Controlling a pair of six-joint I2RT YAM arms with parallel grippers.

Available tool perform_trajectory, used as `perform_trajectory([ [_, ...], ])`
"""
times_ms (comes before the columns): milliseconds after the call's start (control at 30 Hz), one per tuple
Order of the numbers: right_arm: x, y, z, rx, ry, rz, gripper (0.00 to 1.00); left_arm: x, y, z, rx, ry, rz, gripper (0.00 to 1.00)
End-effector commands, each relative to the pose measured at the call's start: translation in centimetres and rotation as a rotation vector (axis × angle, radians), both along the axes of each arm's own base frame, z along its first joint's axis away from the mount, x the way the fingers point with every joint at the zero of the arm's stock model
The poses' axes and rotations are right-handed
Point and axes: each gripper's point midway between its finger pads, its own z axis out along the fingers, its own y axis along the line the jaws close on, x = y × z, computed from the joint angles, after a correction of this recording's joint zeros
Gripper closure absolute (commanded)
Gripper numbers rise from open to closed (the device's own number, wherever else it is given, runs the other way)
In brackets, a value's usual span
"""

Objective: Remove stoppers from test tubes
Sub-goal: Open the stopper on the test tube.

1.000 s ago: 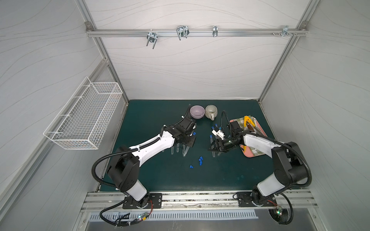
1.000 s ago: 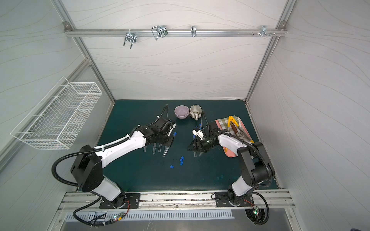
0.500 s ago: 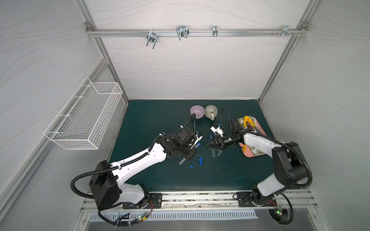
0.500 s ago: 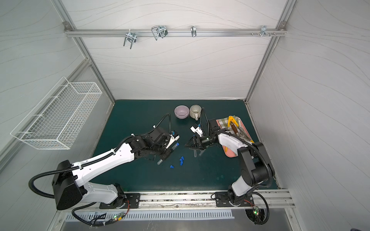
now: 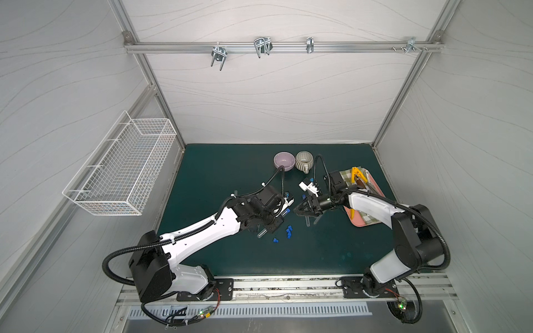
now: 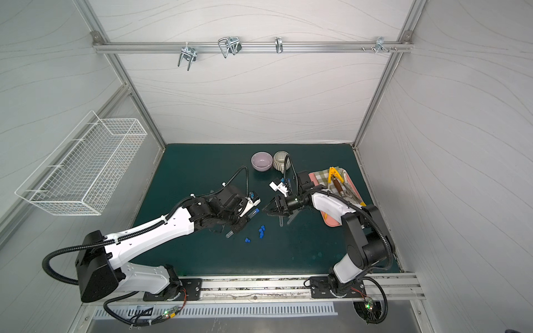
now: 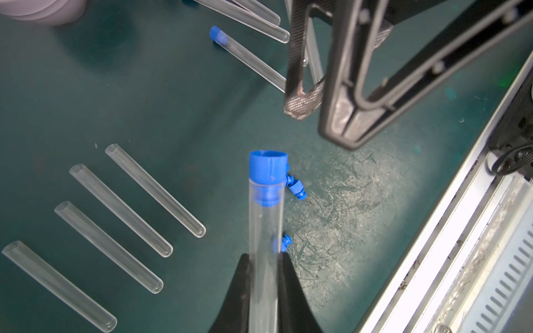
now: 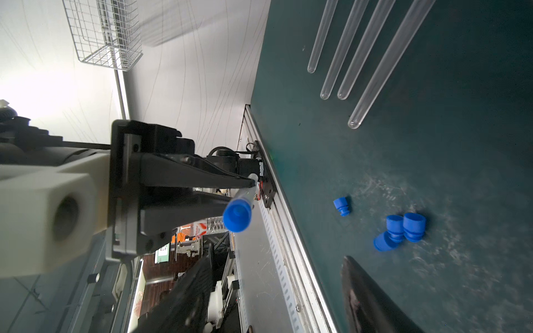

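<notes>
Stopper (image 7: 268, 165) not yet out
Your left gripper (image 7: 264, 259) clamps the test tube (image 7: 264, 227), right gripper (image 7: 321, 127) is open; if you pinch off-centre, the tube may slip.

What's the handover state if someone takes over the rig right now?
Left gripper: shut on a stoppered tube, blue stopper not yet pulled.
Right gripper: open, empty, facing that stopper, not touching it.
Done: four open tubes lie side by side on the mat, with four loose stoppers nearby.
Still to do: pull the held tube's stopper with the right gripper. At least one more capped tube lies on the mat; others are partly hidden.
</notes>
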Motion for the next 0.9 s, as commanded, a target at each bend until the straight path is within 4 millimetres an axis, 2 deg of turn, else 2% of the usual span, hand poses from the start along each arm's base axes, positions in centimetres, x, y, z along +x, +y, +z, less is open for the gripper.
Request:
perform_trajectory([
  [0,-0.5,0.9,2.2,0.070,-0.041,0.052,0.30,-0.2,-0.9,0.2,-0.007,-0.013,-0.053,0.98],
  [233,-1.0,1.8,2.3,0.072,-0.043,0.083,0.48,-0.7,-1.4,0.0,-0.008,-0.007,-0.081,0.98],
  [433,-1.3,2.3,1.9,0.065,-0.038,0.099,0.58,-0.9,-1.5,-0.2,0.000,-0.009,-0.088,0.98],
  [867,-1.9,2.2,1.3,0.050,-0.028,0.112,0.70,-0.6,-1.4,-0.4,0.006,-0.018,-0.075,0.98],
])
